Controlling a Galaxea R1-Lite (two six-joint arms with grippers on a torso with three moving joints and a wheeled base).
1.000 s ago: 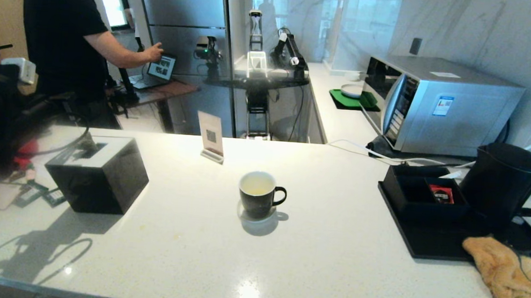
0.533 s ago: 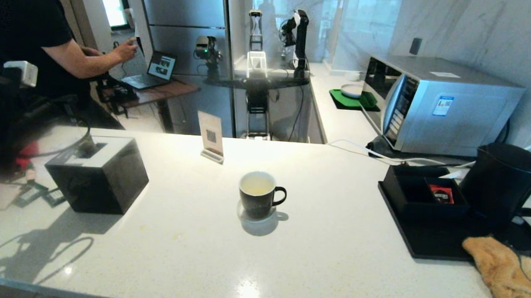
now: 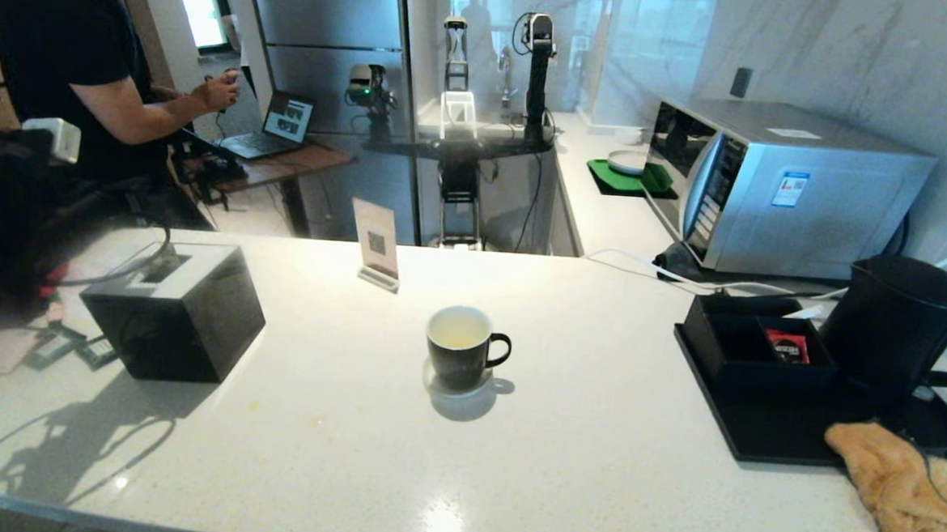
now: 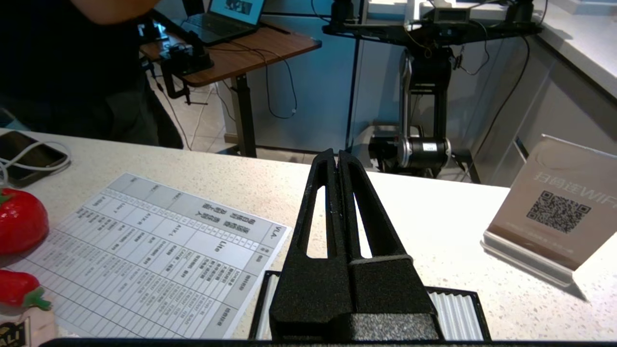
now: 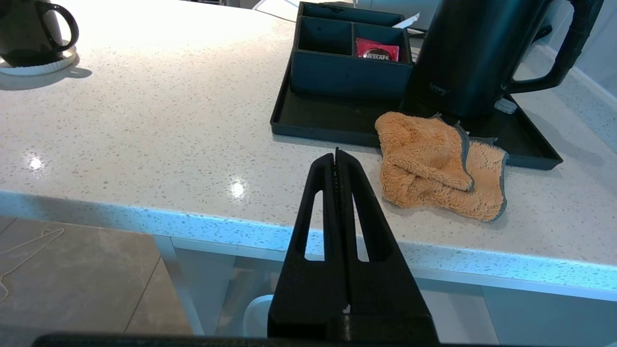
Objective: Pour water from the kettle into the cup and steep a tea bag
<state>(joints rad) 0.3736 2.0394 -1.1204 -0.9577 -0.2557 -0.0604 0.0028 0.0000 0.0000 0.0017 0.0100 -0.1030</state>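
Kettle (image 3: 896, 325) stood on black tray (image 3: 764, 435), far right; cup (image 3: 459, 347) mid-counter, well apart. Right gripper (image 5: 337, 156) pressed together, empty, parked above counter edge. Left gripper (image 4: 337, 156) likewise pressed together, above black box. Risks judged: orange cloth (image 3: 900, 483) snagged on approach; water slopped during long carry to cup.

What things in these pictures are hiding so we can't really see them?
- Inside the kettle: hidden by its own black wall in the head and right wrist views, so any water is unknown.
- The cup: cut off by the right wrist picture's edge.
- The left arm: only a dark blur at the head view's left edge.
- The red sachet in the compartment box: lettering too small in the head view.
- The black box: its slot's contents are hidden.
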